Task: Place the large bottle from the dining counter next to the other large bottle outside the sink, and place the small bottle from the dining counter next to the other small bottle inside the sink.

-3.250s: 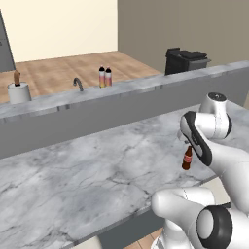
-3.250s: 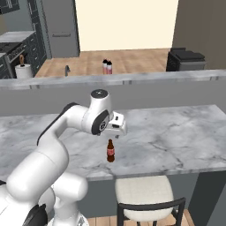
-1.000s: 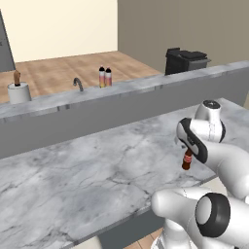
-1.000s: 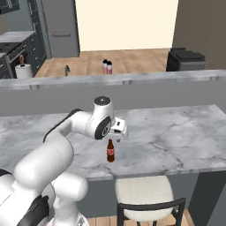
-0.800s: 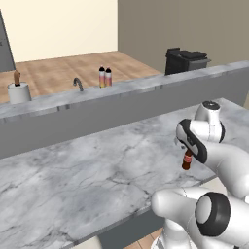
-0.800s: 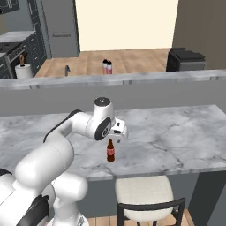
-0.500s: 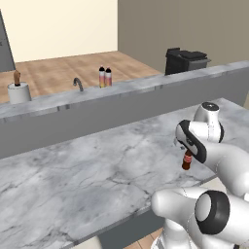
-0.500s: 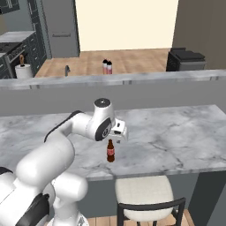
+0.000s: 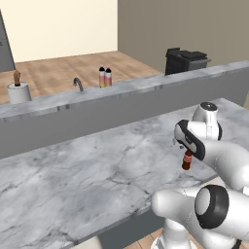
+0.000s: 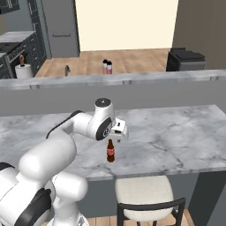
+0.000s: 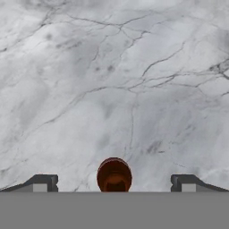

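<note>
1. The small bottle from the dining counter (image 10: 110, 151) is seen upright on the marble tabletop (image 10: 176, 128), near its near edge. It is dark brown with a red label and a narrow neck.
2. The gripper (image 11: 114, 182) is positioned directly over the bottle, pointing down. In the hand view the bottle's round top (image 11: 114, 175) is centred between the two fingertips (image 11: 42, 182), with clear marble on each side; no contact is observed.
3. The jaws are spread wide, and nothing is held.
4. In the left base view the bottle (image 9: 186, 159) is seen just below the dark face of the hand, with its neck close to it.
5. A raised grey ledge (image 10: 145, 79) runs along the far side of the tabletop.
6. Beyond the ledge, a curved faucet (image 9: 77, 83) is noted; the sink basin itself is hidden.
7. Two bottles (image 9: 104, 77) stand side by side to the right of the faucet, too small for detail.
8. A stool (image 10: 143, 193) stands at the near side, below the tabletop edge.
</note>
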Robot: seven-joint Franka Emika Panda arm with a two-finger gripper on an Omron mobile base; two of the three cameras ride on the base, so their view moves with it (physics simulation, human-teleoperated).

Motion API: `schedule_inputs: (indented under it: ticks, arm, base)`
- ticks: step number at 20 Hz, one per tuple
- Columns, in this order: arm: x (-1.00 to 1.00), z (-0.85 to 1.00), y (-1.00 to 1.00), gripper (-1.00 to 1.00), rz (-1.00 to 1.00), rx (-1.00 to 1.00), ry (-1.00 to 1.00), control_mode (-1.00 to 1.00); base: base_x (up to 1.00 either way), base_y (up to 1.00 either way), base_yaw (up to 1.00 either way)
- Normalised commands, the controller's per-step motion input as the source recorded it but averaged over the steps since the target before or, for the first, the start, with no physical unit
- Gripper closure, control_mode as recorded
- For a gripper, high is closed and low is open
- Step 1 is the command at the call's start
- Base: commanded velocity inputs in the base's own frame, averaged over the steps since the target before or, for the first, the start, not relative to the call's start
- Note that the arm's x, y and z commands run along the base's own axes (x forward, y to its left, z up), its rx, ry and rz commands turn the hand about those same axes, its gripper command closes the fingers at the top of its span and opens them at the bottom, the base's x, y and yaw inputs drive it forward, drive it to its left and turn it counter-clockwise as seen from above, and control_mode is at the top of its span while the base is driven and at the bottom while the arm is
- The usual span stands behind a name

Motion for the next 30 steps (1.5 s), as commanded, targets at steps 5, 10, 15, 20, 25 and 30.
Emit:
schedule_inputs:
  ticks: [5, 10, 15, 20, 25, 30]
  arm:
    - [0.0, -0.1, -0.03, -1.0, 0.0, 0.0, 0.0, -1.0]
    - [0.0, -0.1, -0.03, -1.0, 0.0, 0.0, 0.0, -1.0]
    - [0.0, -0.09, -0.03, -1.0, 0.0, 0.0, 0.0, -1.0]
    - [0.01, -0.1, 0.0, -1.0, 0.0, 0.0, 0.0, -1.0]
    - [0.0, -0.11, 0.0, -1.0, 0.0, 0.0, 0.0, -1.0]
    - [0.02, -0.11, -0.01, -1.0, 0.0, 0.0, 0.0, -1.0]
  base:
    - [0.0, 0.0, 0.0]
    - [0.0, 0.0, 0.0]
    - [0.0, 0.0, 0.0]
    - [0.0, 0.0, 0.0]
    - [0.0, 0.0, 0.0]
    - [0.0, 0.0, 0.0]
